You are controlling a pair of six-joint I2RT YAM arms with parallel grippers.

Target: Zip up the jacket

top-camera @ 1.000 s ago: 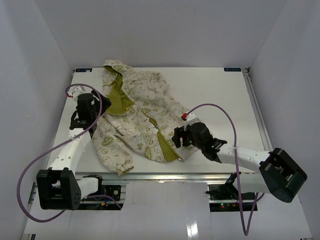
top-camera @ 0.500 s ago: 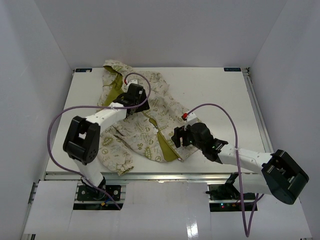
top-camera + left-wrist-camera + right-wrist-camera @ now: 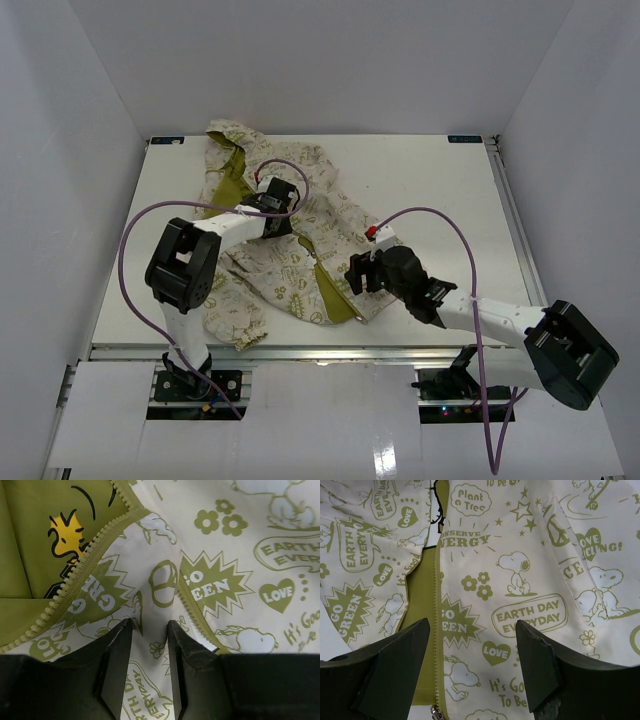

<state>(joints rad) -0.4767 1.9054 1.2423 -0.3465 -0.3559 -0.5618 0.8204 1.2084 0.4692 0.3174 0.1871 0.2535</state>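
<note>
The jacket [image 3: 322, 198] lies spread on the table, cream with olive prints, its front partly open and showing olive lining [image 3: 232, 180]. My left gripper [image 3: 273, 212] is low over the chest. In the left wrist view its jaws [image 3: 149, 626] stand a narrow gap apart with a raised fold of printed fabric between them, and zipper teeth run at the left [image 3: 80, 577] and the right [image 3: 192, 607]. My right gripper [image 3: 357, 273] is wide open over the lower front. In the right wrist view [image 3: 472, 626] the zipper slider [image 3: 435, 711] sits at the bottom edge beside the olive lining [image 3: 422, 625].
The white table [image 3: 430, 190] is walled in on three sides. An aluminium rail [image 3: 330, 352] runs along the front edge. Purple cables loop over both arms [image 3: 440, 222]. A sleeve cuff [image 3: 245, 328] lies near the front edge.
My left arm has swung from the table's left edge onto the jacket's chest, then shifted slightly right. The right gripper has barely moved.
</note>
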